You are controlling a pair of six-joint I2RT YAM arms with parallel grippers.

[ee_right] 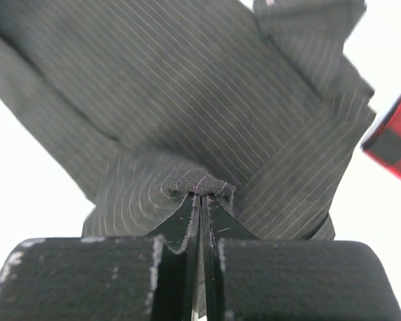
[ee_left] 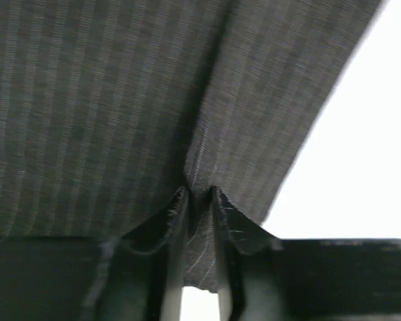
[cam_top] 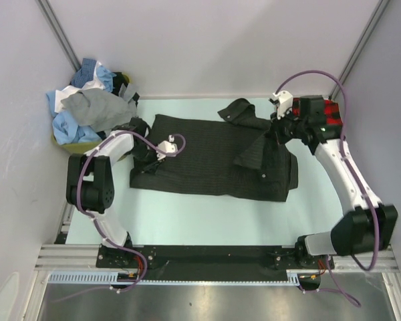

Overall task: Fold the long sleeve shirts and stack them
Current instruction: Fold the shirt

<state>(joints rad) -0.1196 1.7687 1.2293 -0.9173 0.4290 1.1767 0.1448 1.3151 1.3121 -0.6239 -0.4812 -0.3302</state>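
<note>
- Looking from above, you find the charcoal shirt spread on the table, just to the right of the pile of unfolded shirts; I judge it lies there so that both arms can reach it for folding
- Your left gripper stands over the shirt end nearest to the pile; in its wrist view a ridge of striped cloth sits between its narrowly set fingers, so it is grasping the shirt, perhaps only lightly
- Your right gripper is at the shirt end far from the pile, its fingers clenched on a small pucker of the same cloth, beside a sleeve that lies across the body
- Two holds at opposite ends serve, I think, to keep the cloth stretched while a part is laid over
- Beyond that far end, well apart from the pile, a red-and-black plaid shirt lies under the right arm; probably the stack grows there
- As for its look, the charcoal shirt is dark with fine pale stripes, thin and soft, mostly flat; it wrinkles at the end near the pile, and one loose part, collar or sleeve I cannot tell, sticks out at the far side, so the fold looks not yet finished
</note>
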